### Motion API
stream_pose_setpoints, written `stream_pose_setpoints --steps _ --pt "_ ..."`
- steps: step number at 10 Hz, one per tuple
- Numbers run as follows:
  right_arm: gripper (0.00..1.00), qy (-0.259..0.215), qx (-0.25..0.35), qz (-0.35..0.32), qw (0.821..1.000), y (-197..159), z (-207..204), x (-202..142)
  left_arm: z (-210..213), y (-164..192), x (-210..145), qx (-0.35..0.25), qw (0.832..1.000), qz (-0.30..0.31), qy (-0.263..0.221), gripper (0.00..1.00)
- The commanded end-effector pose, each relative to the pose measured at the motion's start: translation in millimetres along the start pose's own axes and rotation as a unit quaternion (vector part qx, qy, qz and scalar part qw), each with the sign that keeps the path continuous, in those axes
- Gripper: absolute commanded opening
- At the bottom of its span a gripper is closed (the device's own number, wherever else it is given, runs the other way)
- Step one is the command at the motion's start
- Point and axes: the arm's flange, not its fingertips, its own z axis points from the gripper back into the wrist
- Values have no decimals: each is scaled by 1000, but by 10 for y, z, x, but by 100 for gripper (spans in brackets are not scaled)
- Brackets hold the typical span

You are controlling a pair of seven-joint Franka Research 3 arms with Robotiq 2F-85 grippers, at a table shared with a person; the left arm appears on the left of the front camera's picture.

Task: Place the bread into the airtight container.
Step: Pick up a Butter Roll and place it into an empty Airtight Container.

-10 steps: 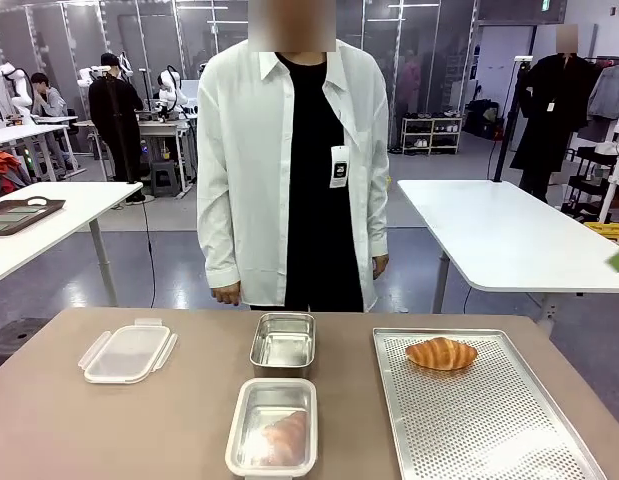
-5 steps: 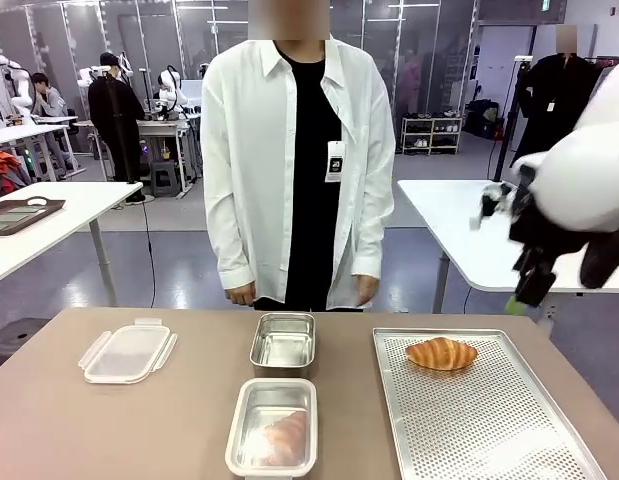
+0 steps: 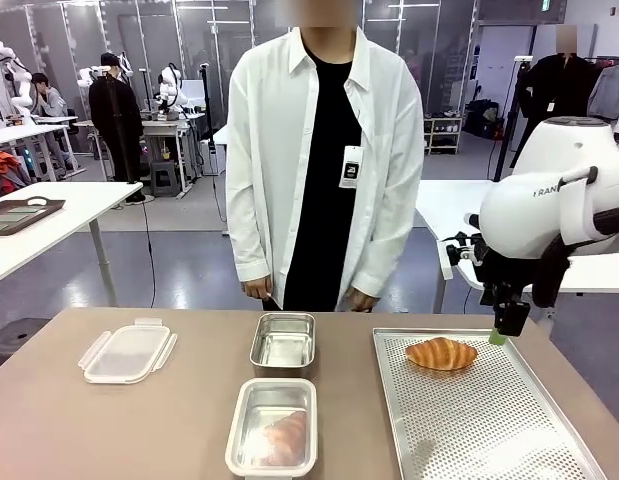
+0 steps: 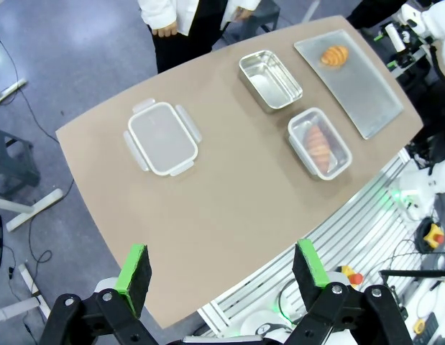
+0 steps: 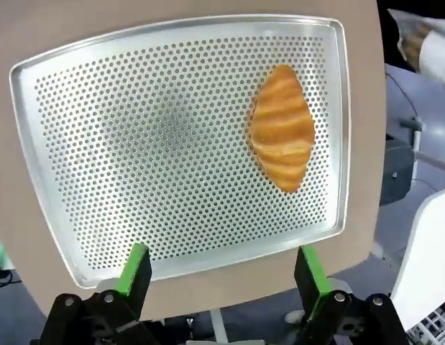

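A golden croissant [image 3: 441, 353] lies on a perforated metal tray [image 3: 489, 430] on the robot's right side of the table, near the tray's 12 o'clock edge, with bare tray all around it.

It looks light and soft, with a flaky crust that would crush or shed under a hard squeeze. The tapered tips seem weakest. The thick middle, taken gently across its narrow width, is probably the safest hold.

At 9 o'clock from the croissant stands an empty steel container [image 3: 283, 342], likely where it belongs. A second steel container [image 3: 273, 427], at 6 o'clock from the empty one, already holds a croissant. A clear clip lid [image 3: 127, 351] lies on the table at 9 o'clock from the empty container.

The right gripper [image 3: 504, 333] hangs in the air at about 2 o'clock from the croissant, above the tray's far right corner, touching nothing. In the right wrist view, the right gripper [image 5: 222, 273] has its green pads spread fully apart and empty. There the croissant [image 5: 282, 128] sits at 1 o'clock, its length running crosswise to the line between the pads, so they would close across its waist.

The left gripper [image 4: 221, 266] is also spread wide and empty, high above the table.

A person in a white shirt stands at the table's 12 o'clock side.
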Motion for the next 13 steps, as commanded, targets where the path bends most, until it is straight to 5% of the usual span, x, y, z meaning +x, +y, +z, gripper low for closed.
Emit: stream_pose_setpoints --steps 1,6,8,13 --pt "100 1 -3 1 1000 9 23 -26 25 4 1 2 1000 -10 3 100" --pt "100 8 3 22 1000 -97 -64 4 25 4 1 2 1000 -10 3 100" --pt "100 -10 6 60 998 -262 -313 234 25 4 1 2 1000 -10 3 100" --pt "100 20 16 39 999 -690 -916 533 25 4 1 2 1000 -10 3 100"
